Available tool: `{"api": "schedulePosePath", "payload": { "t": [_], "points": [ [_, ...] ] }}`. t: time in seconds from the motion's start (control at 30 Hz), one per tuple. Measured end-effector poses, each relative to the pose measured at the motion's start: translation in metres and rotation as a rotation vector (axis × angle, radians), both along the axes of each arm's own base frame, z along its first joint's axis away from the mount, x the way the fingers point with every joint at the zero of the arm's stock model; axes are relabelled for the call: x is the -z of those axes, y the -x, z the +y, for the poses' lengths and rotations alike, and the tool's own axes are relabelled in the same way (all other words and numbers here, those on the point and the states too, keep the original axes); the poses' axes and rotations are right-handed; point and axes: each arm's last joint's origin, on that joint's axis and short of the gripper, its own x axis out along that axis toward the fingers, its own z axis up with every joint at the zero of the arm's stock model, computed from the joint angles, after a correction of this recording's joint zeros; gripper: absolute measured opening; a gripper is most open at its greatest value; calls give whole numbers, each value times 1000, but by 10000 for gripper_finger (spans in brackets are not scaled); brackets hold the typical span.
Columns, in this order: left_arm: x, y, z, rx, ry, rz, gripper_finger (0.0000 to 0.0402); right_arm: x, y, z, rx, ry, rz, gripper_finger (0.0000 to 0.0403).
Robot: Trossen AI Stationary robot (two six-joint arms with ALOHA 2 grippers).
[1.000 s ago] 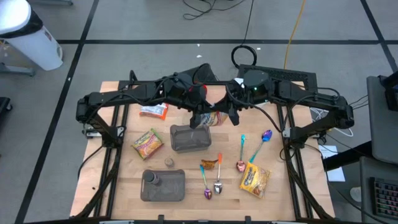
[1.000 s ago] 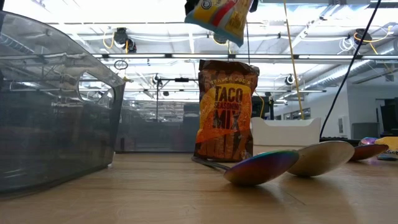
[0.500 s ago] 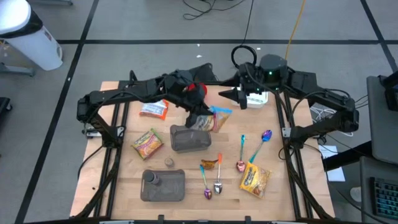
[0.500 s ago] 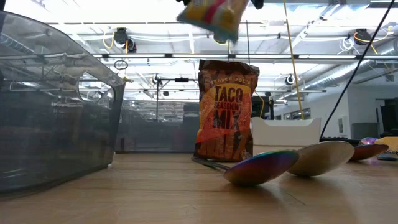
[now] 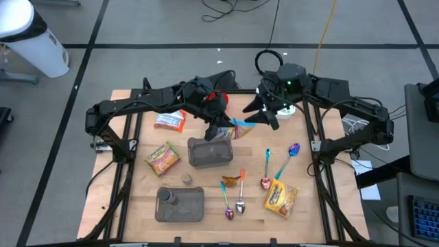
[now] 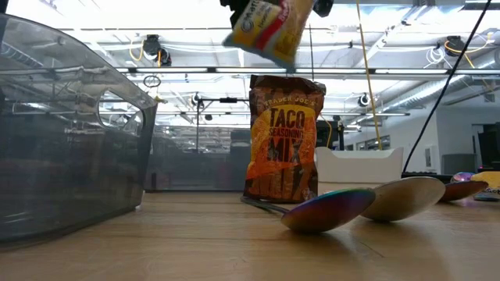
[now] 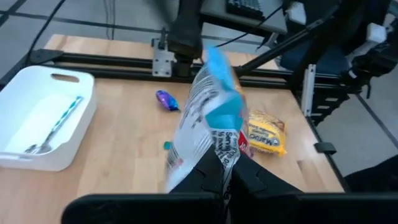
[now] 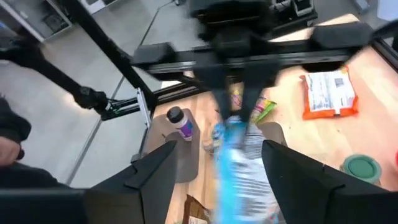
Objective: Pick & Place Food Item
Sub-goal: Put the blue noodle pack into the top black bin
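Note:
A food packet (image 5: 237,130), blue, white and yellow, hangs in the air over the far rim of the grey container (image 5: 209,152). My left gripper (image 5: 221,129) is shut on it. In the low view the packet (image 6: 269,23) shows tilted at the top. My right gripper (image 5: 261,118) stands open just right of the packet's blue end (image 8: 227,140), with one finger (image 8: 155,174) on each side of it and apart from it. My left gripper pinches one end of the packet (image 7: 222,149) between its two fingers, which come slanting down from the table's far left. The packet sticks out beyond the fingertips, tilted, its blue edge (image 7: 217,68) farthest from them. It is clear of the table and the container.
A white tray (image 7: 43,118) with a spoon stands at the far right. A taco seasoning packet (image 6: 285,140), several spoons (image 5: 267,168) and a yellow packet (image 5: 281,197) lie right of the container. An orange packet (image 5: 169,121), another yellow packet (image 5: 162,158) and a tray with a bottle in it lie left.
My right gripper has opened and let go of the packet, drawn back toward the table's far right, then come a little nearer again. The packet stays in my left gripper, has swung slightly and now hangs more tilted.

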Motion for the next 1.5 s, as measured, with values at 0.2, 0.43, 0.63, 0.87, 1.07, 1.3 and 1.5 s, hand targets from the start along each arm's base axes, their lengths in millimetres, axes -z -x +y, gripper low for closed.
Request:
{"api": "schedulePosePath", "payload": {
  "t": [0.2,0.43,0.63,0.87,1.07,1.3,1.5],
  "points": [
    [0,1,3,-11,3,4,1,11,3,0,21,-8,109,222],
    [0,1,3,-10,-1,2,1,18,3,2,39,9,184,221],
    [0,1,4,-25,-10,3,2,18,4,2,39,8,187,201],
    [0,1,4,-25,-10,3,2,21,6,3,36,-1,222,135],
    [0,1,4,-26,-11,1,2,21,6,3,27,15,219,56],
    [0,1,4,-26,-11,-1,6,20,5,2,17,44,195,5],
    [-1,2,7,-11,-7,-8,9,20,5,2,16,50,192,1]
  ]
}}
